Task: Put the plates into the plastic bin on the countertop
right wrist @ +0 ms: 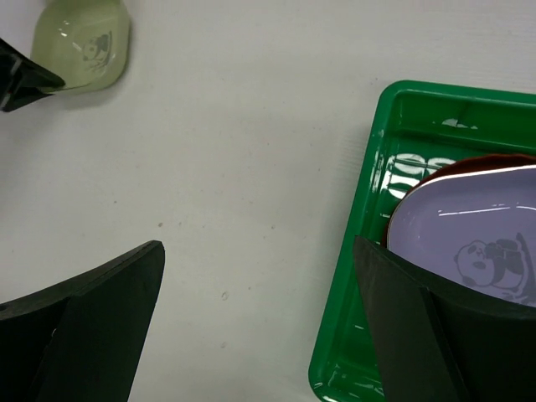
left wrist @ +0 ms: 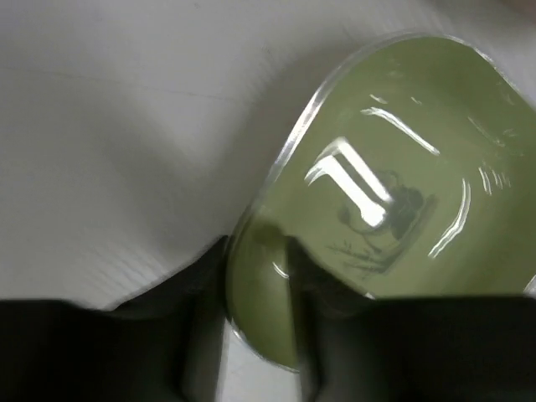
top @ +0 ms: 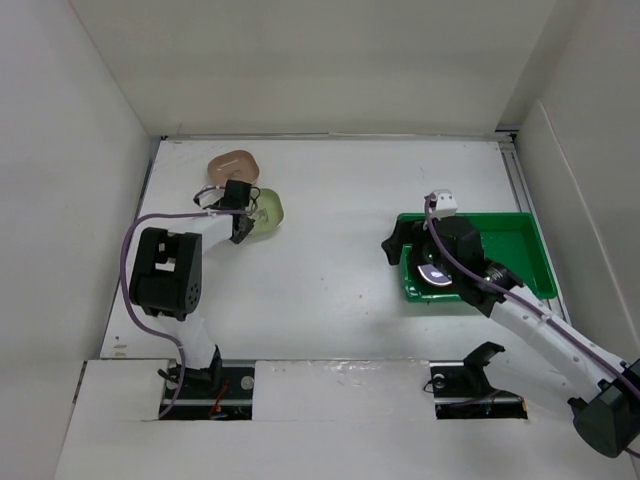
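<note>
left jaws pinch rim of glossy lt-green plate (left wrist: 394, 167) w/ panda print, far left of white surface (top: 340, 200), nr tan-pink plate (top: 233, 165). right jaws wide apart over green bin (right wrist: 339, 352); lavender panda plate (right wrist: 469, 226) inside atop red plate (right wrist: 452, 167).

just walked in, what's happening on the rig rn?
Plates are being moved into the green bin. The left hand has its fingers either side of the light green plate's rim on the countertop; whether it's clamped is unclear. A tan-pink plate sits just beyond it. The right hand hangs open over the bin's edge, where a lavender plate lies on a red plate.
</note>
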Motion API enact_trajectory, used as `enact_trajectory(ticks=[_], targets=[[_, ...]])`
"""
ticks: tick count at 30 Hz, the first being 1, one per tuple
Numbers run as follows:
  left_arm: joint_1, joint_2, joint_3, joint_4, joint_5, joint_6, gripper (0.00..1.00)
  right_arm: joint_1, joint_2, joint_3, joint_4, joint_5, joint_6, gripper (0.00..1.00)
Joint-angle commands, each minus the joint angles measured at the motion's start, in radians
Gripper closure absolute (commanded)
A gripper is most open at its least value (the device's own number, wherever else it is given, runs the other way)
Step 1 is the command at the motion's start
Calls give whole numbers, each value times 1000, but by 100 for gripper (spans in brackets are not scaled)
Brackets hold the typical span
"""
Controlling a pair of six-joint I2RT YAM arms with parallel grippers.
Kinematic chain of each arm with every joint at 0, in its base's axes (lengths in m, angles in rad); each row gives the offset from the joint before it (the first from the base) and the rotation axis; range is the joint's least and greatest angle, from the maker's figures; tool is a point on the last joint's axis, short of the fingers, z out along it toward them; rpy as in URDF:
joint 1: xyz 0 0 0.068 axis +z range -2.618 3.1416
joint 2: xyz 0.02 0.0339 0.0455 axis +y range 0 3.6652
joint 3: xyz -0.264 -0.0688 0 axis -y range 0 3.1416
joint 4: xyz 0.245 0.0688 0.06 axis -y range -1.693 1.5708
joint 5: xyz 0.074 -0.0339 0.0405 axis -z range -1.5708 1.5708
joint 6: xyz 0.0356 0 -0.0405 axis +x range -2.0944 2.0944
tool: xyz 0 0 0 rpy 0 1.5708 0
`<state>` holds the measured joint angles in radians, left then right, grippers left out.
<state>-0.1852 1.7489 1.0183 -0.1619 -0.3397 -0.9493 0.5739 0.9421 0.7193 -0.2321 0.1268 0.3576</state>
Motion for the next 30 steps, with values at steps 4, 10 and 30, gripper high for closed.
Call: enact_trajectory(ticks=[4,10,30], targets=[[-48,-21,-21,-2,-24,7,100,12,-45,46,66,-48,-75,1],[-320,-130,-3,-80,-170,115,100,21,133,135,85,-44,-141,1],[-747,-437,65,-214,-349,-54,100,1,434,215,243,-193,-23,27]])
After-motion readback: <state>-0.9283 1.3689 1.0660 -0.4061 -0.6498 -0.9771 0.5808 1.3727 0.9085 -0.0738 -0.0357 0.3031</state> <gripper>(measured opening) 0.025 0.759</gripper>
